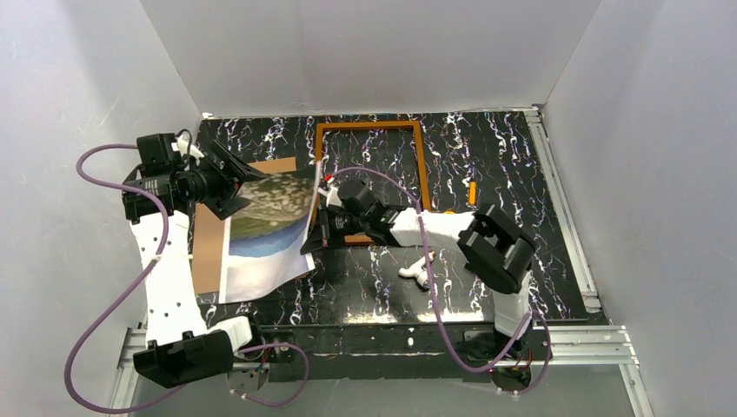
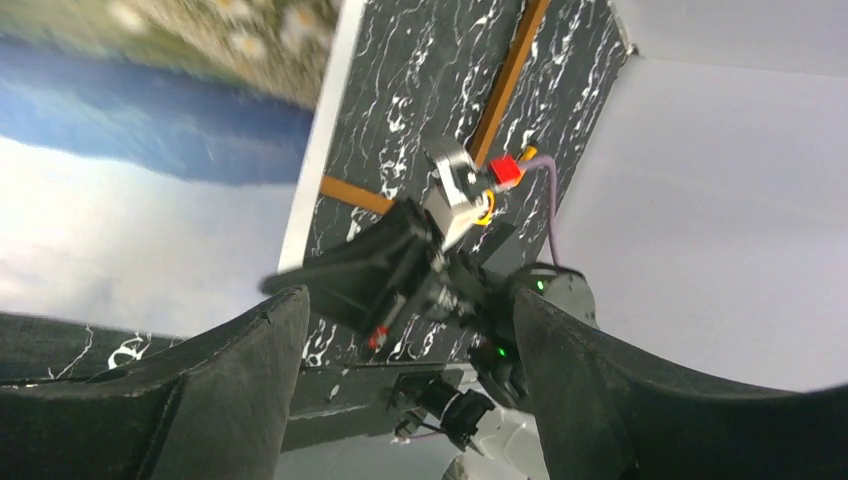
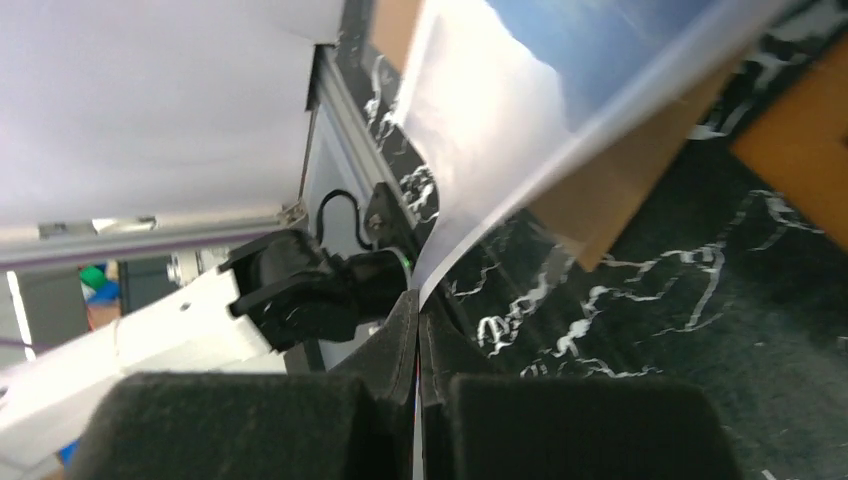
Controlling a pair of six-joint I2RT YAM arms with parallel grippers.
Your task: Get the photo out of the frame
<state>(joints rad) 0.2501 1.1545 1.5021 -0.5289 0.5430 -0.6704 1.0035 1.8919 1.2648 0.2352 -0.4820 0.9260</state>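
The photo, a landscape print with a white border, hangs curved over the left of the table, outside the frame. My right gripper is shut on the print's right edge, and the right wrist view shows the sheet pinched between the closed fingers. The thin reddish-brown frame lies flat on the black marbled table, its near side hidden behind the right arm. By the photo's upper left corner my left gripper is open; its wrist view shows nothing between its fingers.
A tan cork-like board lies under the photo at the left edge of the table. A small orange piece sits right of the frame. White walls enclose the table; a metal rail runs along its right side.
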